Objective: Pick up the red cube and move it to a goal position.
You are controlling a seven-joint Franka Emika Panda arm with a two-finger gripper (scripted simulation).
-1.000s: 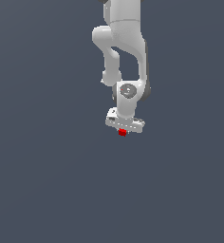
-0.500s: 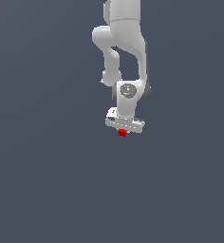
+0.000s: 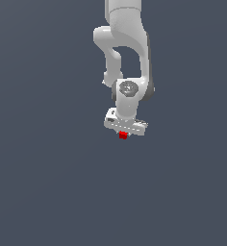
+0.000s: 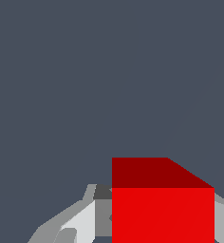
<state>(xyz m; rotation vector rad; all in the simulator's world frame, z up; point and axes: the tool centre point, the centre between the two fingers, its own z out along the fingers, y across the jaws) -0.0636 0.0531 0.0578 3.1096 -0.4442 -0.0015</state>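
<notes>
Red against flat grey — the red cube (image 3: 123,135) sits right under the white gripper (image 3: 124,132), between its fingers, near the middle of the exterior view. In the wrist view the red cube (image 4: 163,213) fills the space between the two pale fingers (image 4: 80,223), which stand close against its sides; they look closed in on it and holding it, though the contact faces themselves are hidden behind the block. The arm (image 3: 127,57) reaches down from the top of the exterior view with the wrist pointing straight down. What could go wrong from here, as I judge it: the cube is small, so a shallow or off-centre hold could let it twist or slip out if the arm swings fast toward the goal. No goal marker shows in either view, so I cannot say which way the carry must go. The surface (image 3: 48,192) is a plain dark blue-grey with no edge, seam or shadow to read height from — whether the cube rests on it or hangs above it cannot be told.
</notes>
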